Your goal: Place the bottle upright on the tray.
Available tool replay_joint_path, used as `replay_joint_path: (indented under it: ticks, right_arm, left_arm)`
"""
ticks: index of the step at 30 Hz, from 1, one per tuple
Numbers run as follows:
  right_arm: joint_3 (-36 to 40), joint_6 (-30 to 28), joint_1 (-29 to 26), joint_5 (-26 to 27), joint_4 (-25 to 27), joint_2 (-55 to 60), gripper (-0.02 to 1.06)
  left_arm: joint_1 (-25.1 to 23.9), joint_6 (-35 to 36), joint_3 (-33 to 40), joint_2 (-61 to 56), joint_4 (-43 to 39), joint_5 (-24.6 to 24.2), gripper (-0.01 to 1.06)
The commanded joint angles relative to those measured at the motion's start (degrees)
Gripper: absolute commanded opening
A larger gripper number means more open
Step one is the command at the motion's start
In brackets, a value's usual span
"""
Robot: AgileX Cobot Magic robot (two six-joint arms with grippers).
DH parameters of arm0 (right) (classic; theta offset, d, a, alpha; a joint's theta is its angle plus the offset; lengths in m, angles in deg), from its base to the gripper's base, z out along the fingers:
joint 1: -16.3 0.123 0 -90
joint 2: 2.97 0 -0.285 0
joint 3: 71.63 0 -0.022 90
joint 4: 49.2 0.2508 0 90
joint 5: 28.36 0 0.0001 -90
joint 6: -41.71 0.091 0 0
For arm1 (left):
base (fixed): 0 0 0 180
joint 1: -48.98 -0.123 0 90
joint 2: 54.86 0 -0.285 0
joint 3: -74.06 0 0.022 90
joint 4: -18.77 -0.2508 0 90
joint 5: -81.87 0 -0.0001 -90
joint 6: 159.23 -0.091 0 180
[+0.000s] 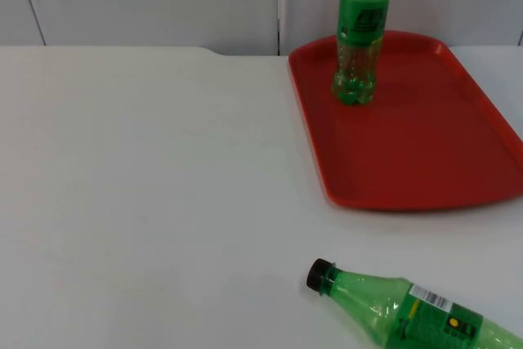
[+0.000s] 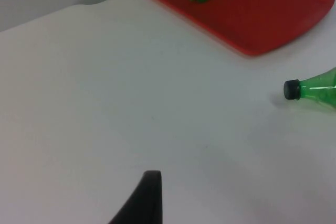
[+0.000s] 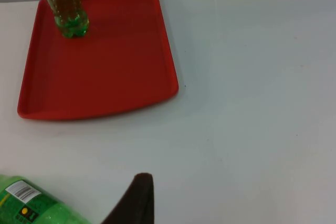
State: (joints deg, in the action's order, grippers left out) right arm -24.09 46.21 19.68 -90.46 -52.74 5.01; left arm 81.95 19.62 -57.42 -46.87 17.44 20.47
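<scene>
Labels on both bottles cannot be read.

A green plastic bottle stands upright at the red rectangular plastic tray's eleven o'clock corner. A second green plastic bottle with black cap lies sideways on the table, at six o'clock from the tray.

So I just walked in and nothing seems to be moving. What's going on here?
Nothing is being handled right now. One green plastic bottle already stands upright at the far corner of the red plastic tray. A second green plastic bottle with a black cap lies on its side on the white table, apart from the tray's near edge, cap pointing left. It has not yet been picked up; both arms wait, touching nothing.
</scene>
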Motion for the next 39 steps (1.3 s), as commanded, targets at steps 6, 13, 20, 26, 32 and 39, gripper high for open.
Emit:
replay_joint_path:
  ticks: [6, 13, 20, 26, 32, 39]
  right_arm:
    - [0.1, -0.3, -0.3, 0.3, -0.4, -0.2, 1.05]
    - [0.1, -0.3, -0.3, 0.3, -0.4, -0.2, 1.05]
    - [0.1, -0.5, -0.3, 0.4, 0.7, 0.4, 1.05]
    - [-0.8, -2.5, -0.3, 1.2, 3.5, 6.7, 1.05]
    - [-4.1, -3.1, -0.3, 1.4, 3.9, 16.8, 1.05]
    - [-8.6, -10.8, -0.3, 2.0, 7.8, 31.7, 1.01]
  left_arm:
    - [0.2, -0.1, 0.2, -0.2, 0.5, -0.2, 1.05]
    - [0.2, -0.1, 0.2, -0.2, 0.5, -0.2, 1.05]
    - [0.2, -0.1, 0.2, -0.2, 0.5, -0.2, 1.05]
    - [0.2, -0.1, 0.2, -0.2, 0.6, -0.2, 1.05]
    - [0.2, -0.1, 0.2, -0.2, 0.6, -0.2, 1.05]
    - [0.2, -0.1, 0.2, -0.2, 0.6, -0.2, 1.05]
